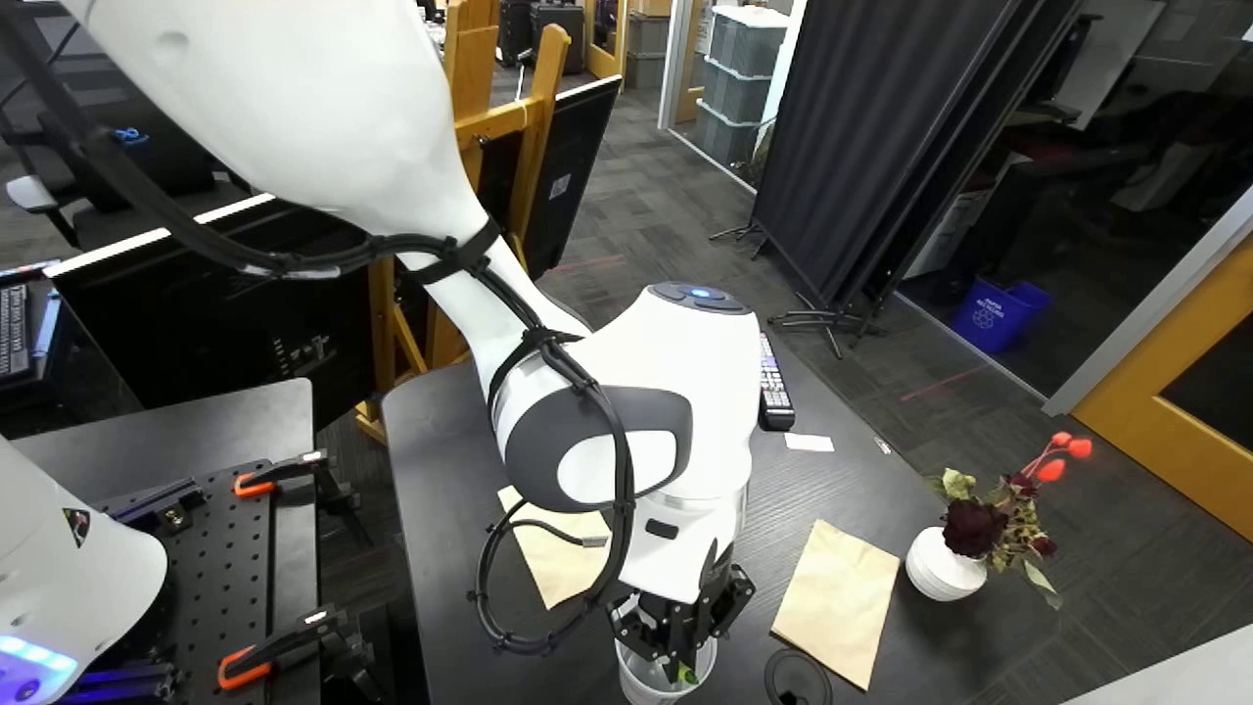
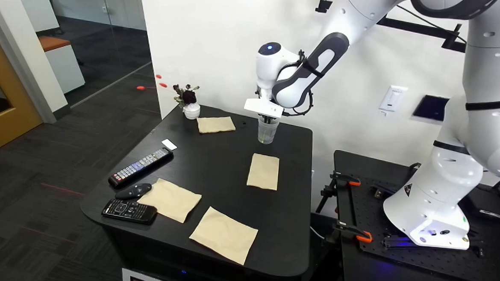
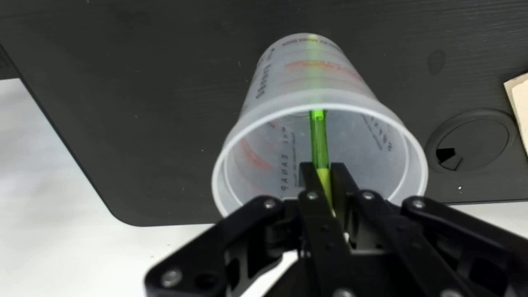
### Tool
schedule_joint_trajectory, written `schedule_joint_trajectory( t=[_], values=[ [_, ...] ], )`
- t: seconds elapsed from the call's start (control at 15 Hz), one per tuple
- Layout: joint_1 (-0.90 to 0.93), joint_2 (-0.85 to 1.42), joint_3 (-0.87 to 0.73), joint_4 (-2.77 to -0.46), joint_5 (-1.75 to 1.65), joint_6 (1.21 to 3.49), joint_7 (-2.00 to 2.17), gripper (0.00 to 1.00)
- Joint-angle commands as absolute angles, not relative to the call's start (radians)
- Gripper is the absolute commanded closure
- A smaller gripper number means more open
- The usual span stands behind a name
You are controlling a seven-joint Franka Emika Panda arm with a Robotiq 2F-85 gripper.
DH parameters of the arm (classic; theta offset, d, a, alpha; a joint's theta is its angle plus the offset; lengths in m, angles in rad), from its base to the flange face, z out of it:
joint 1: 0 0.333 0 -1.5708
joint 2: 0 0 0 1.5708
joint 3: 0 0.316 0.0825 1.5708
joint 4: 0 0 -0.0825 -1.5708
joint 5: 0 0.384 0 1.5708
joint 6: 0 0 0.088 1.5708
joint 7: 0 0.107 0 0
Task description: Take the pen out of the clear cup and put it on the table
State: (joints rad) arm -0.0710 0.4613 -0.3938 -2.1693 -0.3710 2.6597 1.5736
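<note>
The clear cup (image 3: 396,136) stands on the black table (image 3: 156,136), its whitish rim facing the camera in the wrist view. It also shows in both exterior views (image 1: 646,690) (image 2: 267,135). The green-yellow pen (image 3: 319,142) stands inside the cup, its lower end showing faintly through the cup wall. My gripper (image 3: 324,171) is shut on the upper yellow part of the pen, one finger on each side. The fingertips are at the cup's mouth, pointing down into it. In an exterior view the arm hides much of the table (image 2: 219,160).
Tan paper sheets (image 2: 264,171) (image 1: 840,597) lie near the cup. A round grommet (image 3: 472,140) is beside it. A white vase with flowers (image 2: 191,111) stands near the table edge. Remotes (image 2: 141,167) and a white card (image 2: 169,144) lie farther off. A wall (image 2: 220,62) rises behind the cup.
</note>
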Motion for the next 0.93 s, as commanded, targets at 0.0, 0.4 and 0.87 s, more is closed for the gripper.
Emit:
schedule_joint_trajectory(
  t=[0.0, 0.4, 0.87],
  values=[
    [-0.037, 0.463, -0.421, -2.151, -0.368, 2.631, 1.568, 0.97],
    [0.037, 0.382, -0.478, -2.188, -0.443, 2.593, 1.589, 0.97],
    [0.062, 0.196, -0.49, -2.245, -0.637, 2.568, 1.648, 0.97]
  ],
)
